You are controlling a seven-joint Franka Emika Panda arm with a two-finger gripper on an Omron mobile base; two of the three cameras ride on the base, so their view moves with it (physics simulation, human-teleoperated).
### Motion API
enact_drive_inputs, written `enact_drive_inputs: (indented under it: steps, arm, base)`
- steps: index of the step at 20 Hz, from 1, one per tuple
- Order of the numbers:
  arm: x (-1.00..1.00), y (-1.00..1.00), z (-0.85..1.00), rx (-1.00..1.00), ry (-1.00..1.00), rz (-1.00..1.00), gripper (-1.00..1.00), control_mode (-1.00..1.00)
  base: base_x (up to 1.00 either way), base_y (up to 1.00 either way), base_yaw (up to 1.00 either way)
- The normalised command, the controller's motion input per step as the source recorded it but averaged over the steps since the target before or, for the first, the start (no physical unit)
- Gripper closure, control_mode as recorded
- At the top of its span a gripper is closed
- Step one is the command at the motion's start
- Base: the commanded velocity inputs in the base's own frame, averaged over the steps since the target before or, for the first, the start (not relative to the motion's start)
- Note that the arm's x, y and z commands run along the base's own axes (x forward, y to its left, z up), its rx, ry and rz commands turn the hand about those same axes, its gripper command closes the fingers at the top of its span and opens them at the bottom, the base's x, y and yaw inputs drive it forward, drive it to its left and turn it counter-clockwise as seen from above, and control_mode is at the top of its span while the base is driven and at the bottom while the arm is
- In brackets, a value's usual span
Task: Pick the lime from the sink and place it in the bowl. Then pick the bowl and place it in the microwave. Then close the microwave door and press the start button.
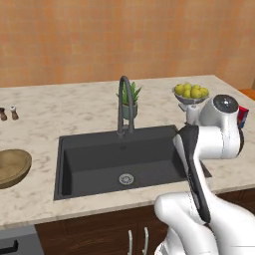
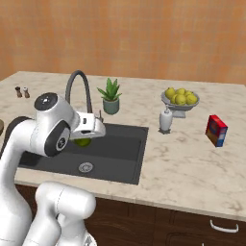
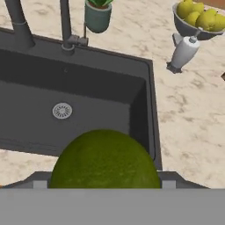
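Green lime (image 3: 104, 159) sits clamped in the pincer (image 2: 85, 139) above the sink (image 3: 88, 105)

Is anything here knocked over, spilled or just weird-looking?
Nothing looks spilled or toppled. The one unusual sight is the lime: it sits up in the robot's tool above the sink, not in the basin. The wooden bowl on the counter holds nothing.

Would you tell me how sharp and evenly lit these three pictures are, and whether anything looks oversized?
Left base view: flat, even light, no glare on the sink. Right base view: equally soft, faint shadows. Hand view: the lime looms oversized from closeness, edges slightly blurred.
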Motion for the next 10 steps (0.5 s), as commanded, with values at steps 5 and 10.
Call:
enact_drive_inputs:
  steps: [5, 10]
  arm:
    - [-0.52, 0.0, 0.37, 0.13, -0.08, -0.04, 1.0, -1.0]
    - [-0.23, 0.06, 0.33, 0.1, -0.07, 0.0, 1.0, -1.0]
  base:
    - [0.0, 0.0, 0.0]
    - [0.0, 0.0, 0.0]
